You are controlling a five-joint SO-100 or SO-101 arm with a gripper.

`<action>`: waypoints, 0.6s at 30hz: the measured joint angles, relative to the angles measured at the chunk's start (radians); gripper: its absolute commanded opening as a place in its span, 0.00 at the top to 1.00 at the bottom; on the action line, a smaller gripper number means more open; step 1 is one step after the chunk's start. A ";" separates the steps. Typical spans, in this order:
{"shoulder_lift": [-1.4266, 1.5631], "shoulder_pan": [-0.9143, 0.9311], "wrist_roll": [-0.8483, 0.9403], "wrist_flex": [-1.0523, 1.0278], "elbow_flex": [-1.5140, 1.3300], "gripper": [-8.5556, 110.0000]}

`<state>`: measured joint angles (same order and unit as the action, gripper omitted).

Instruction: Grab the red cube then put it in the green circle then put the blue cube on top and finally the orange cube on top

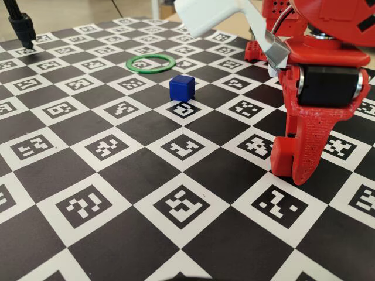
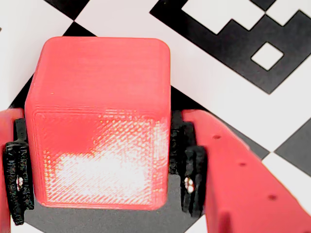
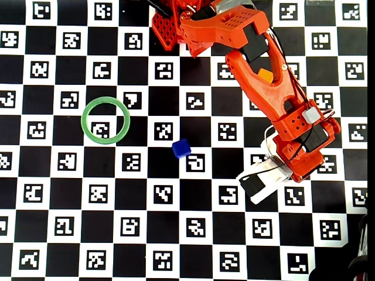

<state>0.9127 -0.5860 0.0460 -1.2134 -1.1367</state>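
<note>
Claw clamped on the red cube, low over the board; ring empty.

Fixed view: gripper (image 1: 287,157) is down at the checkered marker board (image 1: 117,175), right side; its red body hides whatever sits between the fingers. blue cube (image 1: 182,89) stands alone mid-board, green circle (image 1: 150,62) just behind it and left, apart from it, nothing inside. Black stand foot (image 1: 22,29) at far left corner.
Wrist view: red cube (image 2: 99,126) fills the frame, black pads (image 2: 192,179) pressed against both its side faces, board directly below.
Overhead view: arm (image 3: 258,76) reaches to the right half; orange cube (image 3: 266,75) peeks out beside the arm link, partly covered. Blue cube (image 3: 181,148) sits between the green circle (image 3: 105,120) and the arm, clear of both. Red cube not visible here, under the gripper.
</note>
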 measured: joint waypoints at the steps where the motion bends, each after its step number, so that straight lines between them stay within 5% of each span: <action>1: 0.000 0.000 -0.002 0.000 0.000 0.86; 18: 0.189 0.015 -0.063 -0.290 0.061 0.86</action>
<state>1.1014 -0.5706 -0.0169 -1.5033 -1.0753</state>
